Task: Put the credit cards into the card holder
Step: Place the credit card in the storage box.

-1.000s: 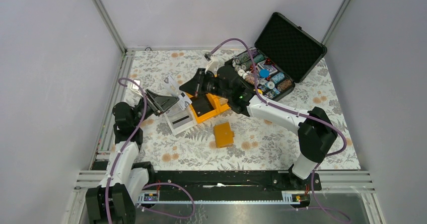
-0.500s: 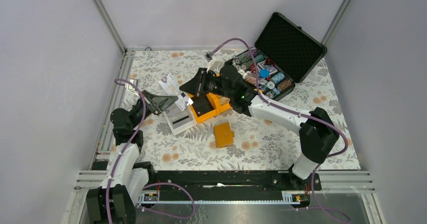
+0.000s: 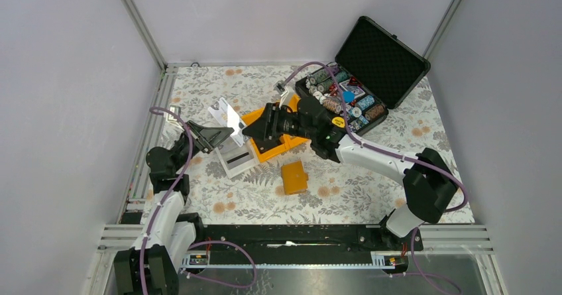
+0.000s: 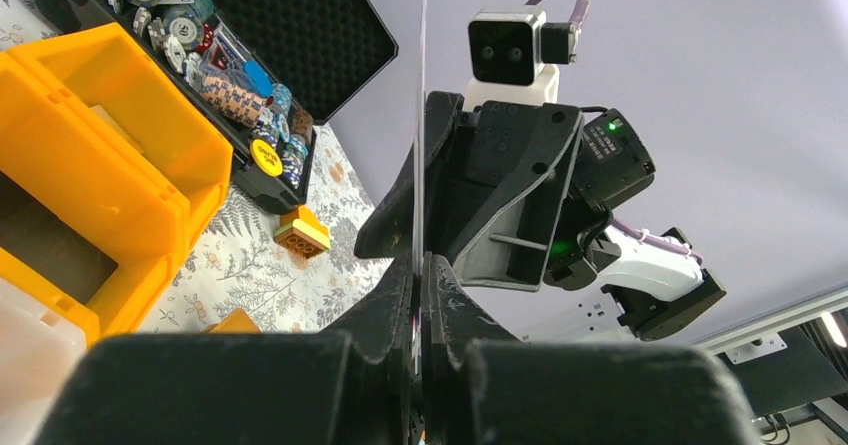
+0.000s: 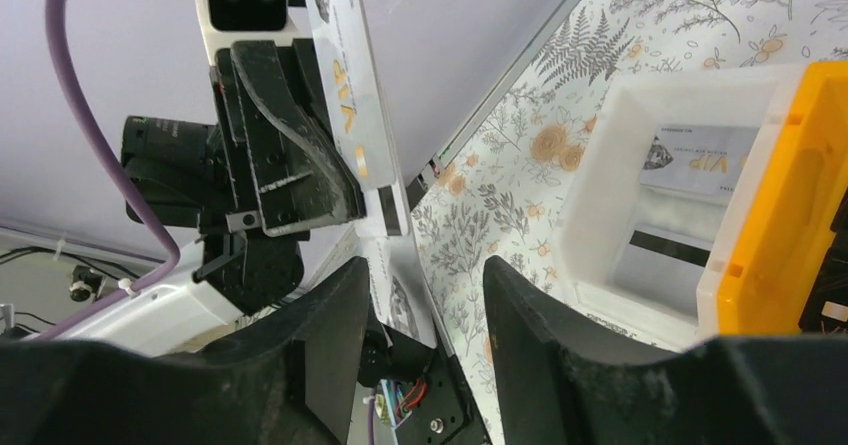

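Observation:
My left gripper [image 3: 221, 133] is shut on one of the credit cards [image 3: 227, 115] and holds it upright above the table's left side. In the left wrist view that card [image 4: 422, 115] shows edge-on, rising from between the closed fingers [image 4: 395, 295]. My right gripper [image 3: 256, 128] stands open just right of the card, apart from it. Seen from the right wrist, the held card [image 5: 352, 105] bears "VIP" lettering, beyond the right gripper [image 5: 425, 290]. More credit cards [image 5: 698, 161] lie in a white bin [image 3: 236, 158]. The orange card holder [image 3: 293, 177] lies closed on the cloth, nearer the front.
An orange plastic bin [image 3: 281, 142] sits against the white bin, under the right arm. An open black case [image 3: 361, 83] with poker chips stands at the back right. A small orange brick [image 4: 303, 233] lies on the floral cloth.
The left gripper closed on the card that the right gripper held up. The right gripper then opened and moved mostly toward the front, leaving the card in the left gripper.

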